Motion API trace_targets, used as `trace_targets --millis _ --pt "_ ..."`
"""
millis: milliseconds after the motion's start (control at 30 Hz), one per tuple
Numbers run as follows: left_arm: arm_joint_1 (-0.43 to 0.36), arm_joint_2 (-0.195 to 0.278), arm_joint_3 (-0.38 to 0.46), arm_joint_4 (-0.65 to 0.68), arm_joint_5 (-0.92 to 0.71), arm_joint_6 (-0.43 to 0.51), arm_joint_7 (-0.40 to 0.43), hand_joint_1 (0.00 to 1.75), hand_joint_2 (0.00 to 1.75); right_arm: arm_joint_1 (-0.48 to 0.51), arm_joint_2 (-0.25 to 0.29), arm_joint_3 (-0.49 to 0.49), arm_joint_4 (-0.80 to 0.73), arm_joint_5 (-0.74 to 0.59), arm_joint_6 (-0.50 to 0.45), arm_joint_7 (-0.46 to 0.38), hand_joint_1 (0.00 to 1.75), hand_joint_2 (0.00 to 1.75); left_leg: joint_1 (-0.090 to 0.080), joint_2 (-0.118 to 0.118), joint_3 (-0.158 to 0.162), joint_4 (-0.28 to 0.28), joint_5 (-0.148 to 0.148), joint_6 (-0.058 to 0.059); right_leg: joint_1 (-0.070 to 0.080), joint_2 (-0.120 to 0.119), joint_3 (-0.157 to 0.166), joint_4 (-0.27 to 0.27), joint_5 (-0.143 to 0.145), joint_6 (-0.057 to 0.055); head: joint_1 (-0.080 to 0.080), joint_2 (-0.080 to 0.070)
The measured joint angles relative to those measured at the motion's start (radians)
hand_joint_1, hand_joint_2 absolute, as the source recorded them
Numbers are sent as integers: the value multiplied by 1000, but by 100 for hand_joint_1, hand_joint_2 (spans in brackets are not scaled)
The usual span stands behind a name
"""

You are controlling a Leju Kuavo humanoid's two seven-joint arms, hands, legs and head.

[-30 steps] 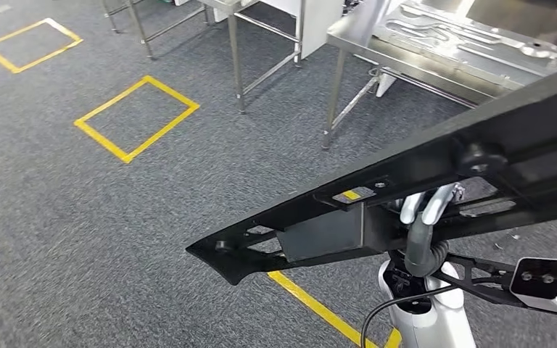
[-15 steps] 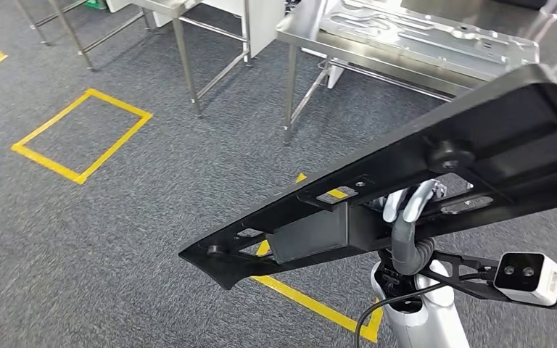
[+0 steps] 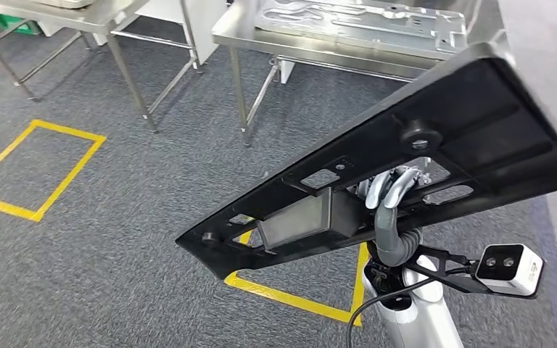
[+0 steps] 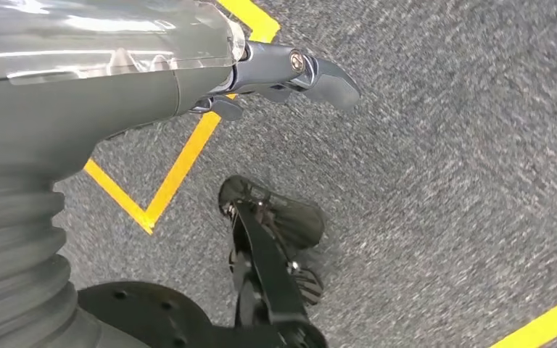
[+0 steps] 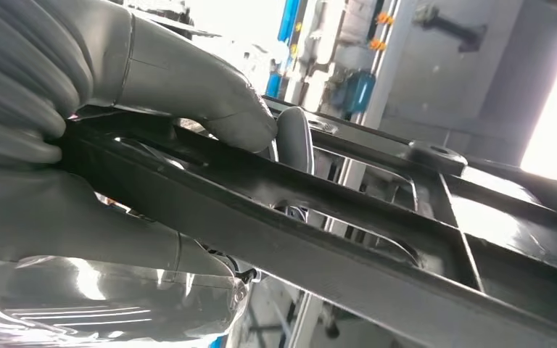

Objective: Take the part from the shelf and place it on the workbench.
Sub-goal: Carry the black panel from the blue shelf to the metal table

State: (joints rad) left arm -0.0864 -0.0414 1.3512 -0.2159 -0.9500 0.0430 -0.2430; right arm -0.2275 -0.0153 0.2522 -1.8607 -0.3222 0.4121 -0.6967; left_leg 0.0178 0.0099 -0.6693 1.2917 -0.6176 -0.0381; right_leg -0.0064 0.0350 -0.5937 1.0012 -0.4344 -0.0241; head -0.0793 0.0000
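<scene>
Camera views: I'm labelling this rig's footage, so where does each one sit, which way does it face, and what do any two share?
Head view: high on the body, looking forward and down at the black part, workbench and carpet; the right hand shows.
Left wrist view: behind the hanging left hand, facing the carpet.
Right wrist view: behind the right hand, facing along the part.
Shared: head and right wrist views both show the right hand gripping the part.

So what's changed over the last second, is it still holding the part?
The whole head view has shifted: the robot has turned toward the steel workbench, so the camera moved, not the floor markings. The right hand still grips the long black part from beneath. The left hand hangs over the carpet, holding nothing.
</scene>
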Motion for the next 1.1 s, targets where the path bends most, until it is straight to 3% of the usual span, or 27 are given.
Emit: trace_targets --millis 33,67,100,167,233,300,367,433,500,533,600,667,733,800,867,933,1000,1033,1100 --pt "1 0 0 0 0 -1 0 0 175 0 0 3 1 0 -4 0 175 175 0 -1 -4 -4 19 1 0 15 1 1 0 0 0 0" --pt "0 0 0 0 0 -2 1 0 175 1 0 7 1 0 -7 0 175 175 0 -5 11 -49 55 3 0 30 2 2 -1 1 0 0" --pt "0 1 0 0 0 -2 1 0 175 1 0 10 1 1 -10 0 175 175 1 -19 38 -119 98 7 0 43 4 4 -2 3 0 0" --pt "-1 2 0 0 1 -4 2 0 175 0 0 17 1 1 -15 0 175 175 3 -63 88 -241 148 16 2 68 1 10 -5 11 0 0" --pt "-2 3 0 0 1 -6 4 0 175 1 0 22 0 0 -17 0 175 175 1 -82 103 -277 150 25 -1 89 -5 12 -4 24 0 0" --pt "-6 4 0 0 1 -9 8 0 175 2 0 24 -2 -1 -17 0 175 175 2 -62 107 -284 153 36 -3 98 -10 13 -3 37 0 0" --pt "-7 4 0 0 0 -15 11 0 175 1 0 25 -5 -3 -18 0 175 175 5 -37 112 -292 158 50 1 52 -32 57 -32 46 0 0" --pt "-4 4 0 0 0 -23 11 0 175 0 0 25 -7 -4 -19 0 175 175 3 -11 113 -295 158 57 0 -8 -91 176 -93 53 0 0" --pt "-2 5 0 0 0 -27 10 0 175 3 0 25 -7 -4 -20 0 175 175 0 15 114 -294 155 59 -5 -26 -148 284 -128 58 0 0" --pt "-3 5 0 0 0 -27 10 0 175 4 0 25 -7 -4 -20 0 175 175 -1 28 115 -294 153 58 -6 -30 -152 291 -120 59 0 0" --pt "-4 5 0 0 0 -28 10 0 175 5 0 25 -7 -5 -20 0 175 175 -1 52 122 -294 148 55 -6 -47 -99 190 -58 56 0 0" --pt "-6 5 0 0 0 -31 10 0 175 4 0 26 -8 -5 -20 0 175 175 -6 72 131 -293 140 47 2 -89 -29 57 -10 44 0 0" --pt "-6 5 0 0 0 -35 9 0 175 4 0 26 -9 -7 -19 0 175 175 -10 90 137 -293 134 36 11 -104 -6 9 -3 32 0 0" --pt "-8 5 0 0 0 -40 8 0 175 4 -1 26 -10 -10 -18 0 175 175 -10 103 142 -293 128 25 9 -79 -8 7 -1 22 0 0" --pt "-10 6 0 0 0 -43 8 0 175 3 -1 26 -12 -15 -16 0 175 175 -6 66 131 -255 98 15 2 -56 -5 1 4 12 0 0" --pt "-7 6 0 0 0 -45 8 0 175 0 -2 25 -13 -19 -15 0 175 175 -2 14 78 -135 32 8 -2 -33 -4 -2 6 5 0 0" --pt "-4 6 0 0 0 -45 8 0 175 1 -2 25 -13 -20 -15 0 175 175 -1 0 16 -10 -13 3 -1 -7 -4 -1 5 3 0 0" --pt "-3 6 0 0 0 -45 8 0 175 2 -2 25 -12 -20 -15 0 175 175 -1 -1 3 8 -6 3 0 7 -3 1 5 3 0 0" --pt "-3 7 0 0 0 -46 8 0 175 2 -2 25 -12 -20 -15 0 175 175 0 -3 27 -66 58 4 -1 29 -1 4 4 4 0 0"
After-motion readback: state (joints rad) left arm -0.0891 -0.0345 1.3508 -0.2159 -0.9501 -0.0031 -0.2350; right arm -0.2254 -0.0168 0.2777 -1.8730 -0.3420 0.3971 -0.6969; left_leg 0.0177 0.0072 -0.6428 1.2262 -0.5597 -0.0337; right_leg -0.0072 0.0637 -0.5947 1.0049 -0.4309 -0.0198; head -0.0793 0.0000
